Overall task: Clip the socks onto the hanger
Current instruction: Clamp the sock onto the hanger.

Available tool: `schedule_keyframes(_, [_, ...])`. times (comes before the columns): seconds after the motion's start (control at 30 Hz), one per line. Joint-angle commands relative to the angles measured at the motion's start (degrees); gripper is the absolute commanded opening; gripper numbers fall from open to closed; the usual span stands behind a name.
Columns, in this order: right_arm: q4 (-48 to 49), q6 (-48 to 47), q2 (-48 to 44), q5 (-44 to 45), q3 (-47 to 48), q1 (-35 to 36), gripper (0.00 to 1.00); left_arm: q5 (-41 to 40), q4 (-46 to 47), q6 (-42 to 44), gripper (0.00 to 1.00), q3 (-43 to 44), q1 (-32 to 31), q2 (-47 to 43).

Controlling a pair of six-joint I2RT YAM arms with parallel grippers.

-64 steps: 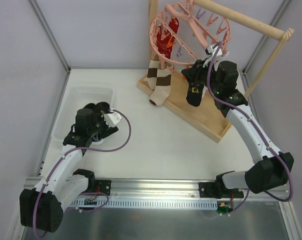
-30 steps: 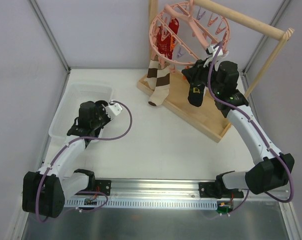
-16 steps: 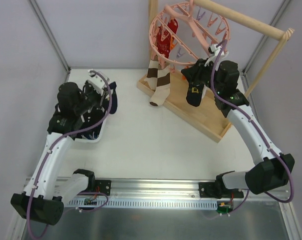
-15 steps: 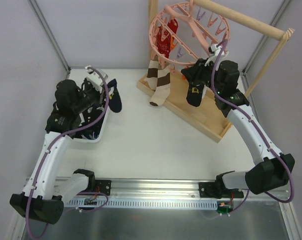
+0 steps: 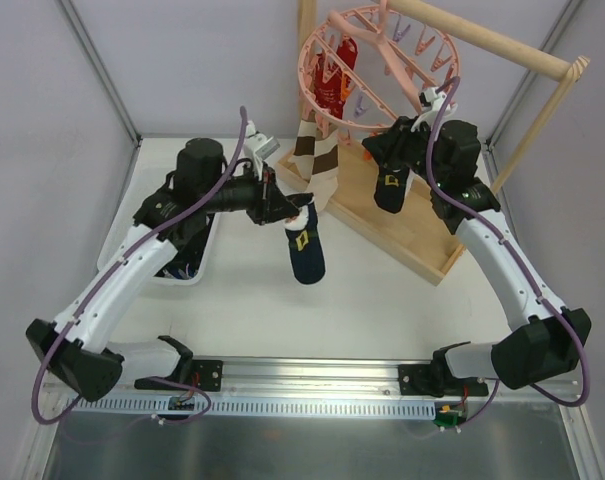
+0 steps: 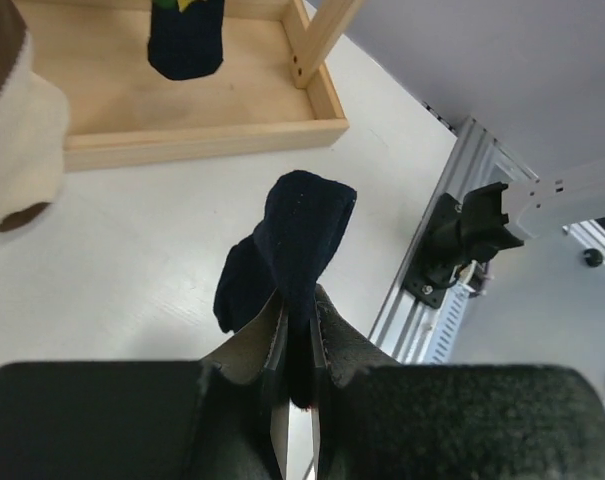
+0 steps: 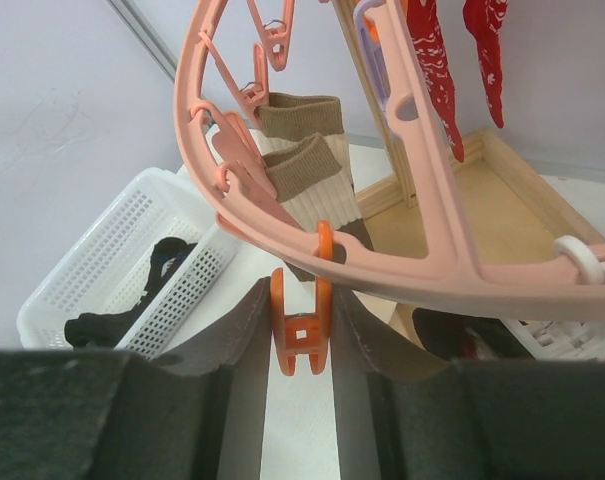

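A dark navy sock (image 5: pixel 305 252) with a yellow mark hangs from my left gripper (image 5: pixel 288 212), above the middle of the table. In the left wrist view the jaws (image 6: pixel 297 345) are shut on the sock's (image 6: pixel 294 235) edge. The pink ring hanger (image 5: pixel 306 62) hangs from the wooden rod. My right gripper (image 5: pixel 384 146) is at its near rim, shut on an orange clip (image 7: pixel 302 335) under the ring (image 7: pixel 402 265). Another dark sock (image 5: pixel 390 186) with a yellow mark hangs just below that gripper.
A brown-and-white striped sock (image 5: pixel 317 160) and red socks (image 5: pixel 332 82) hang from the hanger. The wooden stand's tray (image 5: pixel 422 240) lies beneath. A white basket (image 7: pixel 132 255) holding dark socks (image 7: pixel 107 322) stands at the left, partly under my left arm.
My left arm has lifted a dark sock out of the basket and swung it right, towards the stand. The right gripper has stayed at the hanger's clip.
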Motion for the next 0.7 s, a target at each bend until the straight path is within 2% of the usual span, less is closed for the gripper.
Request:
schedule_keyframes(0.0, [-1.04,-0.35,-2.57,-2.1,1.8,-0.16,0.01,1.87,0.09,-9.98,0.0,5.43,-3.29,5.83])
schedule_keyframes(0.27, [0.55,-4.58,-5.12,-6.58,0.04,-0.16,0.01,6.44,0.18,-15.0,0.0,15.28,-5.85,21.99])
schedule_keyframes(0.47, [0.81,-8.26,-5.29,-9.13,-0.84,-0.16,0.01,7.76,0.27,-18.68,0.0,26.7,-6.73,31.92])
schedule_keyframes(0.67, [1.69,-9.59,-4.24,-10.45,-1.28,-0.24,0.01,7.15,0.53,-22.03,0.0,34.97,-6.82,38.17])
